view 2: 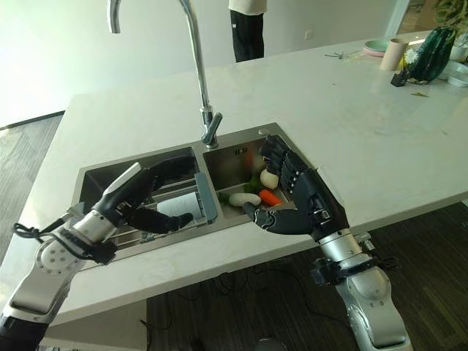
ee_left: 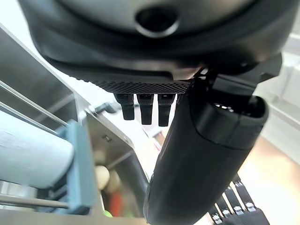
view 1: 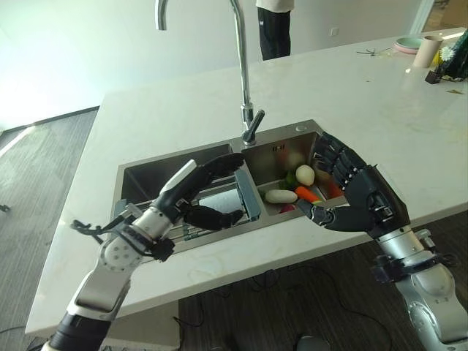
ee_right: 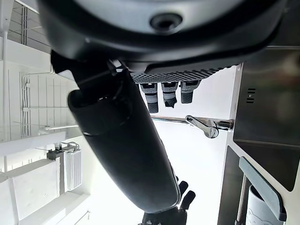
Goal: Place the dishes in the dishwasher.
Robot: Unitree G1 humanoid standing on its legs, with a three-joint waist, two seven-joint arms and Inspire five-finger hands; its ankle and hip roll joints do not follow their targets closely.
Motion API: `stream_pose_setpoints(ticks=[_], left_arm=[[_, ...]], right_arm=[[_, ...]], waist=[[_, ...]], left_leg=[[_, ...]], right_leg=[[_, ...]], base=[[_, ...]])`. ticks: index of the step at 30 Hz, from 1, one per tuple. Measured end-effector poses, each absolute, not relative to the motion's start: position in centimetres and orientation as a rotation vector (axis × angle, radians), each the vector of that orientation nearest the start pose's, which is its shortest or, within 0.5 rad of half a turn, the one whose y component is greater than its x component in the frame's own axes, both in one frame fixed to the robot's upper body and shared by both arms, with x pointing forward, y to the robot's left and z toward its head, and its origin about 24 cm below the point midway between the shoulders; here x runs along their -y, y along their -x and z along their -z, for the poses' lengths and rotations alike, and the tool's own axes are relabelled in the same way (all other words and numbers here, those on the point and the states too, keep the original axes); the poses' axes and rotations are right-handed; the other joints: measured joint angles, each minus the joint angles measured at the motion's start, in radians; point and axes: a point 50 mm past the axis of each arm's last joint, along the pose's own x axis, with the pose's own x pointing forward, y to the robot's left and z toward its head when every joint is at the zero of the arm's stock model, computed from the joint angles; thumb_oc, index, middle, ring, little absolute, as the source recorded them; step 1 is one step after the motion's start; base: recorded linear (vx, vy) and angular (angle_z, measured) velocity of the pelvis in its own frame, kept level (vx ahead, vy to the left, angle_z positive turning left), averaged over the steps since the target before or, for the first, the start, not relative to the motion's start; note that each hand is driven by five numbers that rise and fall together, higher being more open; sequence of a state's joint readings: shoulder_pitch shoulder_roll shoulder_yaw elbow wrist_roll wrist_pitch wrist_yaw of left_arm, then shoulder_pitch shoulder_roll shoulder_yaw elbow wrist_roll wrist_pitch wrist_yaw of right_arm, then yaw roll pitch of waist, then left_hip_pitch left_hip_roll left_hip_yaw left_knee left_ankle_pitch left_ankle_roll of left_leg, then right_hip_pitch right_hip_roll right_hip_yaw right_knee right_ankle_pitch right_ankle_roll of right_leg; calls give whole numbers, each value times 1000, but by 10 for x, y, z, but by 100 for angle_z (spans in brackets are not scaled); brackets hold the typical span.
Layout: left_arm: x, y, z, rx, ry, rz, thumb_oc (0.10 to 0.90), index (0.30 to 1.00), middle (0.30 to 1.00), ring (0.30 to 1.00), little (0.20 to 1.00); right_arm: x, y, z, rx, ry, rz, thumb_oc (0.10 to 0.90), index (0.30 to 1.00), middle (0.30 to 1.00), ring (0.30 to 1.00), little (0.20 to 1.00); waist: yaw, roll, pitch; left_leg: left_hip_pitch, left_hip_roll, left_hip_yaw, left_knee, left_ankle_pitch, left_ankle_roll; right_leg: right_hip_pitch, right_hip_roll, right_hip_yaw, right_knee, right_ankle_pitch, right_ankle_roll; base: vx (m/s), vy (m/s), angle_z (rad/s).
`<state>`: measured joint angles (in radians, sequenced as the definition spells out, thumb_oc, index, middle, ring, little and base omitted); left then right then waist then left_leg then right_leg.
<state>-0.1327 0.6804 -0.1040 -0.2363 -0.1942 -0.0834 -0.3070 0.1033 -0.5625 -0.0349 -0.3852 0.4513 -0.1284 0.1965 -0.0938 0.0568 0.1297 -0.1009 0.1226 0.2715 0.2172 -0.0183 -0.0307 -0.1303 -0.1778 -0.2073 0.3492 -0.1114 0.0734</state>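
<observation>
A: Left eye view first: what's the biggest thing?

B: The white table (view 1: 395, 124), with a steel double sink (view 1: 139, 175) set into it and a tall curved tap (view 1: 241, 66) rising behind the divider. A person in dark trousers (view 1: 275, 29) stands at the far edge.

A: And in the basins?

B: In the left basin a rack with a grey-blue frame (view 1: 250, 196) spans the near part, holding a pale mug (view 1: 219, 199) lying on its side. That's the only dish near the hands. The right basin holds vegetables: a white oblong one (view 1: 281, 196), a white egg-shaped one (view 1: 305, 175), an orange carrot (view 1: 307, 194) and something green (view 1: 290, 179).

A: The hands?

B: The left hand (view 1: 196, 191) hovers over the rack, fingers stretched above the mug and thumb below it, wide open and gripping nothing. The right hand (view 1: 356, 196) is over the right basin's near right corner, palm toward the vegetables, fingers spread and loosely bent, empty.

A: Anything small farther off?

B: A pink plate (view 1: 406, 45) and a beige cup (view 1: 425, 51) at the far right corner.
</observation>
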Motion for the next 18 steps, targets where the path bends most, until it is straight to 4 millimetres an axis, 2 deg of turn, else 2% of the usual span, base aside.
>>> stream_pose_setpoints(ticks=[6,12,18], left_arm=[[-195,-265,-139,268,-489,461,800,900,900,900,900],[-204,-270,-126,188,-487,418,800,900,900,900,900],[-221,-276,-102,58,-507,365,800,900,900,900,900]], right_arm=[[204,-222,-139,354,157,-344,800,900,900,900,900],[202,-223,-135,328,151,-365,800,900,900,900,900],[207,-226,-124,274,150,-357,800,900,900,900,900]], waist=[[-10,-2,-4],[-12,-29,-51],[-27,-31,-66]], left_leg=[[4,-2,3,-2,-6,-6],[15,-1,15,-13,-9,-4],[16,-2,31,-13,-9,-3]], right_leg=[[-1,-2,6,6,-7,8],[-8,-4,21,13,-9,4],[-19,1,37,13,-4,8]], base=[[0,0,0],[13,23,-7],[6,17,-7]])
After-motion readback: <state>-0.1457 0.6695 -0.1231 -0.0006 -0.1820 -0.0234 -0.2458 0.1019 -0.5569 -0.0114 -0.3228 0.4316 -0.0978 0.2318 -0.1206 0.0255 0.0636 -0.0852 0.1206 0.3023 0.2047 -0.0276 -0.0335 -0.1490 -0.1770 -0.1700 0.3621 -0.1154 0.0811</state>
